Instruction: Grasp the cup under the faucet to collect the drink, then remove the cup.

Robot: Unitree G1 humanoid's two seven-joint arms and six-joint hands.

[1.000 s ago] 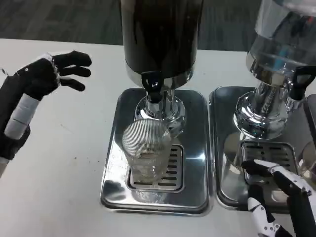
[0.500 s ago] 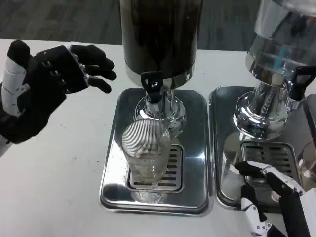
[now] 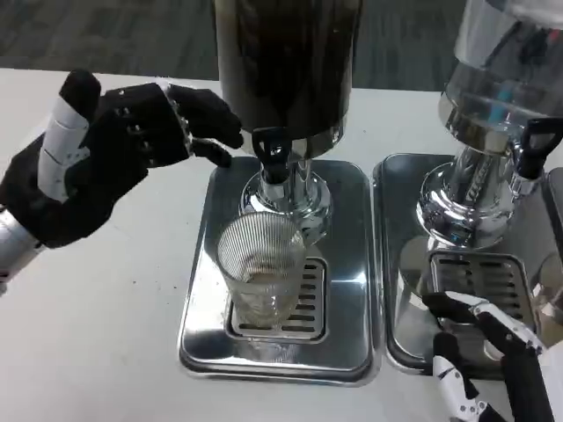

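A ribbed clear cup [image 3: 261, 272] stands on the drip tray [image 3: 202, 325] grille under the dark dispenser's faucet [image 3: 272, 149]. The left robot hand [image 3: 123, 145] hovers, fingers spread, just left of the faucet. The right robot hand [image 3: 484, 352] rests low over the neighbouring tray [image 3: 400, 264].

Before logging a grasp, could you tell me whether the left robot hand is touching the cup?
Apart: head view shows the left robot hand above-left of the cup, bare tray between.
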